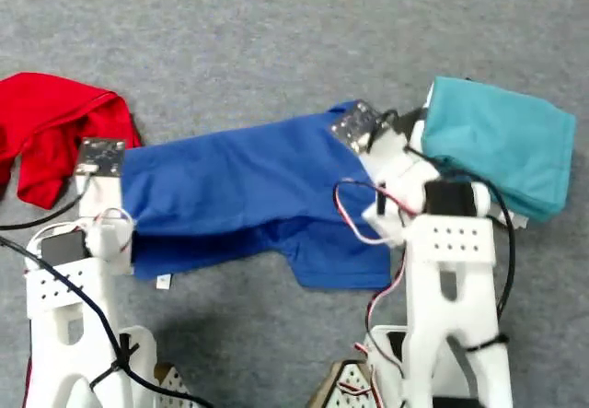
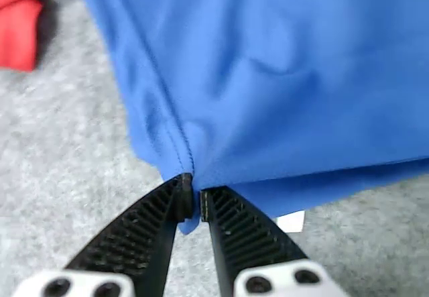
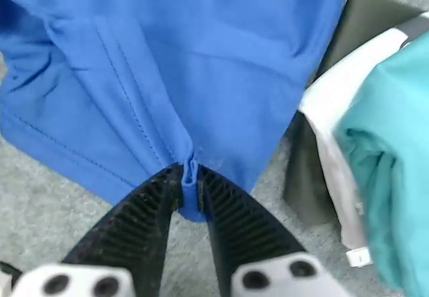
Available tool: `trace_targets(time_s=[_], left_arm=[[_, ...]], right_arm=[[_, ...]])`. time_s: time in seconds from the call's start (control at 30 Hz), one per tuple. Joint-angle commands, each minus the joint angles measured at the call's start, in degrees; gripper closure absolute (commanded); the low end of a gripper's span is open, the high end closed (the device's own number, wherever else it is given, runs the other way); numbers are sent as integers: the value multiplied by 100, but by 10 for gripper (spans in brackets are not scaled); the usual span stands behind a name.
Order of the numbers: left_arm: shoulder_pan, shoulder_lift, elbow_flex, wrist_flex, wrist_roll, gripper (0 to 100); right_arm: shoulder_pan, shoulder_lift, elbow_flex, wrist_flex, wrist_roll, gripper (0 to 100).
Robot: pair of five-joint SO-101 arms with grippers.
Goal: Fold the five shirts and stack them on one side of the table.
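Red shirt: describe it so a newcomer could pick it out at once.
On the grey table, a blue shirt stretches across the middle. Past the end pinched by the left gripper lies the red shirt. It is the only red cloth, crumpled, unlike the folded teal shirt opposite.

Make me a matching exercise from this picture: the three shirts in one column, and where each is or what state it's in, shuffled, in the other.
Things:
1. blue shirt
2. red shirt
3. teal shirt

Places or states:
A. crumpled, at the table's left edge
B. folded, at the table's right side
C. spread mid-table, pinched by the left gripper and right gripper

Pairs: 1-C, 2-A, 3-B
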Motion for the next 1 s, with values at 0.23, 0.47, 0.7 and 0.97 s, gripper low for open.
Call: trace_targets(time_s=[0.23,0.47,0.7,0.97], left_arm=[[-246,-48,79,18,-237,982],[-220,-48,281,18,-229,982],[-255,-48,484,202,-308,982],[-255,-92,-273,1222,-316,822]], right_arm=[[171,-945,980,-79,316,995],[136,-1103,1341,-79,431,995],[163,-1103,1332,9,905,852],[171,-1112,989,545,1266,806]])
